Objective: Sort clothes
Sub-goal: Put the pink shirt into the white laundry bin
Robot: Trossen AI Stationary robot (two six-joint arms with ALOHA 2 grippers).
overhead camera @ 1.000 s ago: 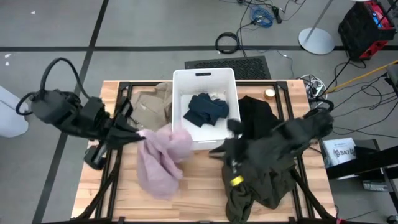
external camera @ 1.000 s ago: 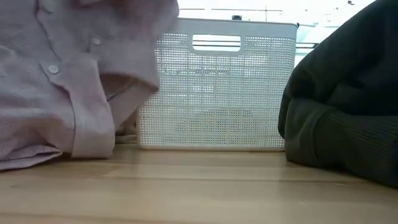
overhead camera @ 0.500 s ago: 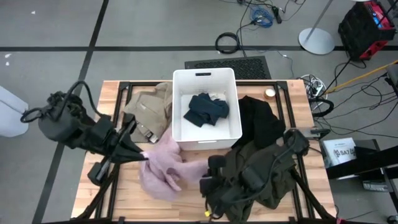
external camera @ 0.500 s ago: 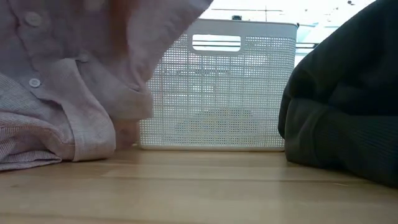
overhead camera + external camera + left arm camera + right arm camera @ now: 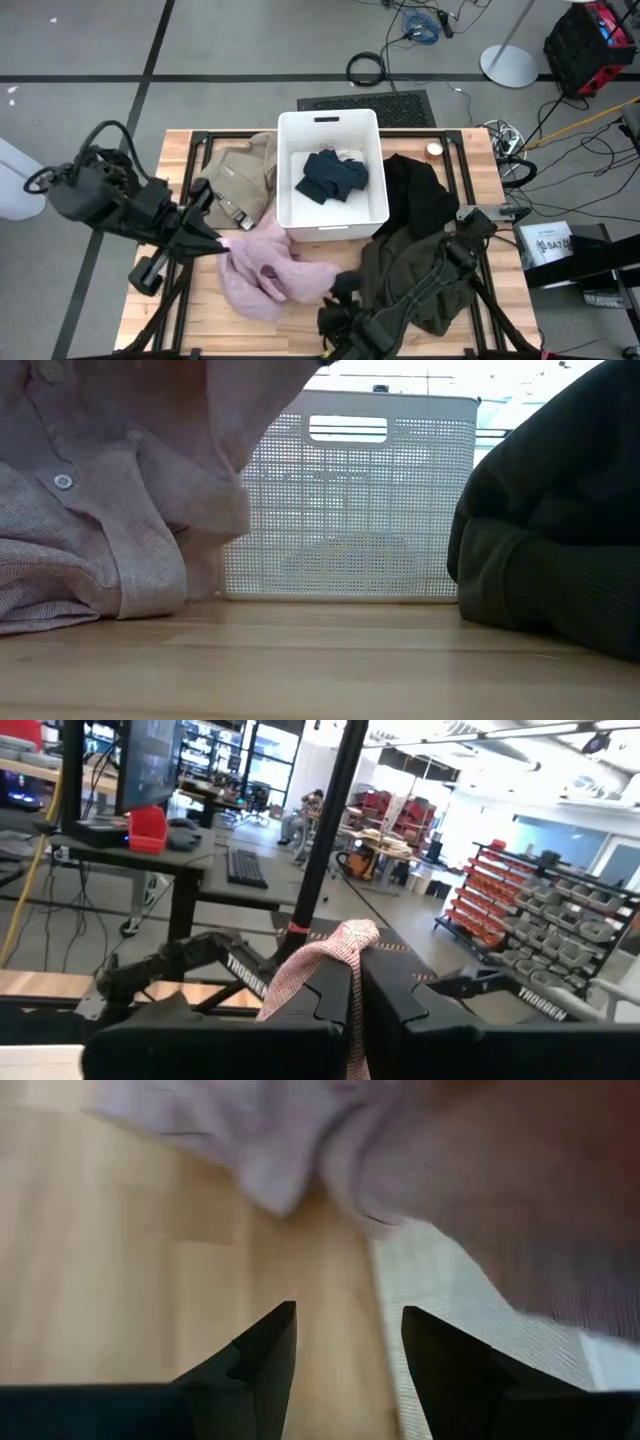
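My left gripper (image 5: 222, 243) stands over the table's left half, shut on the pale pink shirt (image 5: 265, 270). The shirt hangs from it and lies heaped on the wood (image 5: 90, 550). My right gripper (image 5: 347, 1308) is open and low over the table near the front edge (image 5: 335, 288), just short of the pink shirt (image 5: 260, 1150), touching nothing. The dark olive garment (image 5: 425, 280) lies under the right arm, and the black one (image 5: 415, 195) lies beyond it. The tan garment (image 5: 240, 172) lies left of the white bin (image 5: 330, 122). The navy garment (image 5: 330, 175) lies inside the bin. My left gripper pinches a bunched fold of the pink shirt (image 5: 325, 948) between its two fingers, and the cloth sticks out past the fingertips. The fingers lie about level, coming from the table's left. The shirt hangs slack below them, its lower part on the table.
The mesh-walled white bin (image 5: 360, 500) stands at the table's far middle. Bare wood (image 5: 300, 320) shows along the front edge between the pink shirt and the olive garment (image 5: 550, 530). Cables, a stand and boxes lie on the floor beyond the table.
My right arm has swung down and toward the table's near edge and left, from above the olive garment to a low place by the pink shirt. The pink shirt's lower part has spread toward the right on the table, while its held part stays up.
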